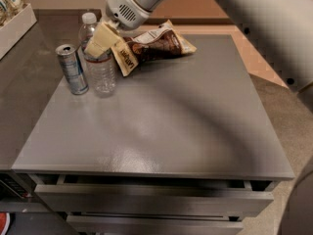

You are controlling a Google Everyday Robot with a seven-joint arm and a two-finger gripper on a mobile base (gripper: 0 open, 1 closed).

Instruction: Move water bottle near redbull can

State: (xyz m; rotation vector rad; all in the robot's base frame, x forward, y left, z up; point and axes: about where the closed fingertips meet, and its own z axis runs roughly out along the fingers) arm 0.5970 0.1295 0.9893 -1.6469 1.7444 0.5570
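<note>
The clear ribbed water bottle (99,65) with a white cap stands upright at the far left of the grey cabinet top (161,126). The silver and blue redbull can (72,69) stands upright just left of it, a narrow gap between them. My gripper (100,42) reaches down from the upper middle, its cream fingers (103,37) opening around the bottle's upper body below the cap. The fingers hide part of the bottle's shoulder.
A brown and white snack bag (154,45) lies behind and right of the bottle, close to my gripper. A white tray (14,21) with packets sits on the counter at far left. Cabinet drawers (146,199) are below the front edge.
</note>
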